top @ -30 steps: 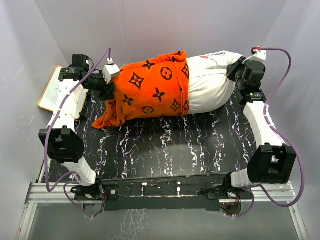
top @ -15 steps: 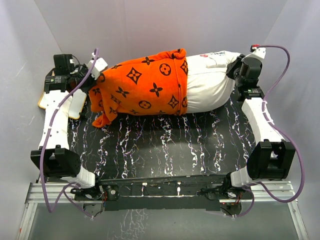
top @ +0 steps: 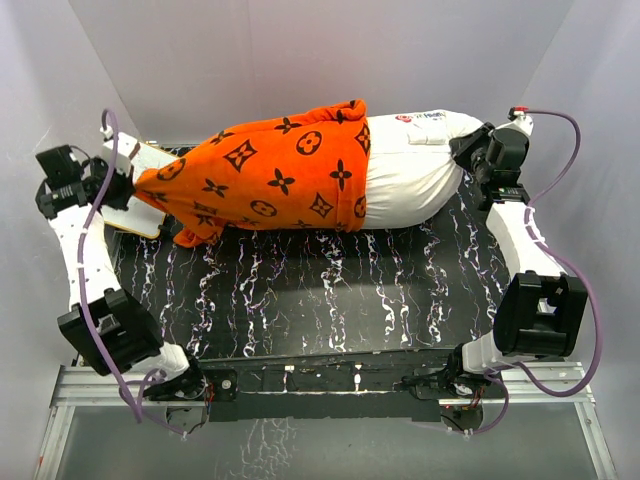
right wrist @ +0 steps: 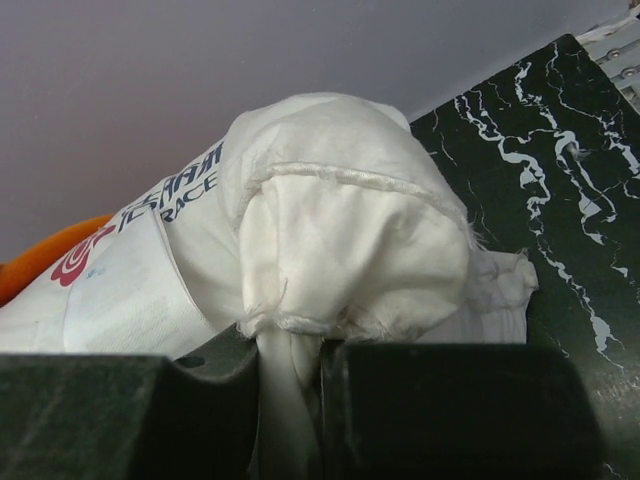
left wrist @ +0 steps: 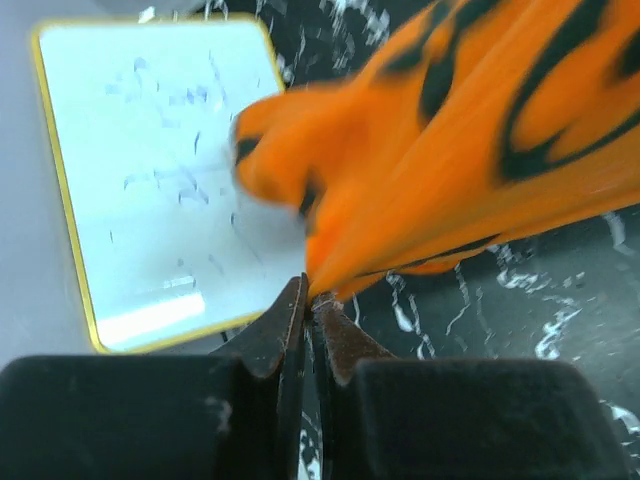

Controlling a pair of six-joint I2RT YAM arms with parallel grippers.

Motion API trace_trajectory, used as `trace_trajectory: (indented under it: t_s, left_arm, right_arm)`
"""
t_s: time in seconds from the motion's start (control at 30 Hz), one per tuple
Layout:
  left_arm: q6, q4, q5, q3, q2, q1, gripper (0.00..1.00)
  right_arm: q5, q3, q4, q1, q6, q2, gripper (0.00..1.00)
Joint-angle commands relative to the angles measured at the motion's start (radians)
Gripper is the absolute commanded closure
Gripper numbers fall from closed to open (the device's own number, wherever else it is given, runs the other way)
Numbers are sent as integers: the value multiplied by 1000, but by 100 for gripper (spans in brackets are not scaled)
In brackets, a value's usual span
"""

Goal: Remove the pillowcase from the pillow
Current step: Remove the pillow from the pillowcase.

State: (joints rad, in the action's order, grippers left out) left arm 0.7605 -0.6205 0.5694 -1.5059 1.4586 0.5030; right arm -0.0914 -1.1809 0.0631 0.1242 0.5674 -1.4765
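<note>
On the far side of the black marbled table [top: 330, 290] lies the pillow [top: 415, 180], stretched from left to right; its right part is bare and white, with a red and blue logo [top: 425, 116] near the right end; its left part is covered by the pillowcase [top: 270, 180], orange with black flower and circle motifs. The open edge of the pillowcase crosses the pillow right of the middle of the table; toward the left the orange fabric narrows to a point, and one loose flap [top: 195, 235] hangs down to the table.

At this point is the left gripper [left wrist: 310, 300]; its jaws are pressed together, and a thin fold of the orange fabric is pinched between the tips; the fabric looks tight from there. Under it is seen a flat white board with tan frame [left wrist: 150, 170], beside the table's left edge.

The right gripper [right wrist: 290, 350] is at the other end; its jaws are almost together, and they hold a twisted corner of the white pillow cloth.
</note>
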Motion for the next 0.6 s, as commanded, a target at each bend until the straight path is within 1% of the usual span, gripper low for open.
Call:
trace_trajectory:
  t_s: [0.0,0.13,0.2,0.27,0.33,0.37,0.4,0.43,0.47,0.5,0.57]
  left_arm:
    - [89,223,-327,136,-38,120,100]
    - [31,212,-326,69,22,170,100]
    - [27,178,-292,25,40,198,100]
    - [40,56,-176,-34,37,199,100]
    - [24,-85,8,-80,15,172,100]
    - [11,-154,73,-93,6,123,93]
    - [18,-221,104,-99,0,57,74]
    - [45,-287,110,-93,-5,-36,48]
    - [67,-320,108,-55,-18,-125,11]
    - [68,-308,96,-5,-48,-204,4]
    - [33,-213,56,120,-85,-337,3]
  right_arm:
    - [318,-44,-33,120,-90,-43,91]
    - [353,-43,-39,120,-97,-58,91]
    - [332,-30,-35,120,-87,-62,91]
    - [286,-26,-19,105,-85,-52,91]
    - [280,-52,-13,47,-114,-44,91]
    - [293,-81,-30,8,-137,-45,91]
    - [310,-108,-53,-32,-160,-48,91]
    - [329,-131,-72,-69,-180,-49,91]
    - [340,-161,-99,-94,-189,-51,91]
    - [348,-179,-127,-109,-190,-51,91]
    - [349,-218,-192,-116,-182,-57,91]
